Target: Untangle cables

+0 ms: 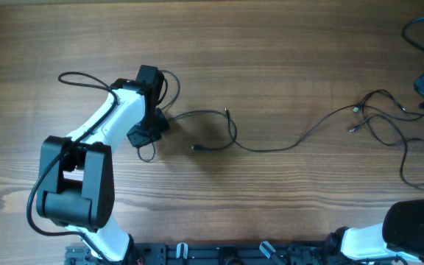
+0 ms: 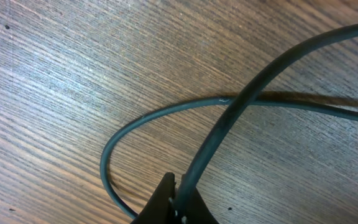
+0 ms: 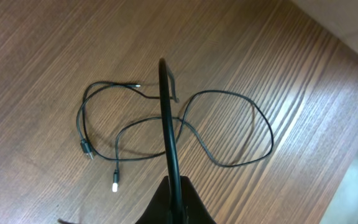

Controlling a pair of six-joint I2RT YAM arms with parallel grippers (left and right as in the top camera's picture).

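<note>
On brown wooden table point(image 1: 271, 44), thin black cables point(image 2: 238, 99) sprawl centre to right, tangle mid-right. L gripper point(image 2: 178, 190) pinches 1 strand at frame left; R gripper point(image 3: 174, 186) clamps another, upper right.

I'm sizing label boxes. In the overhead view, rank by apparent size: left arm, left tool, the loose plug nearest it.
1. left arm
2. left tool
3. plug
The arm rises nearer the camera, yet the gaps are plain.
</note>
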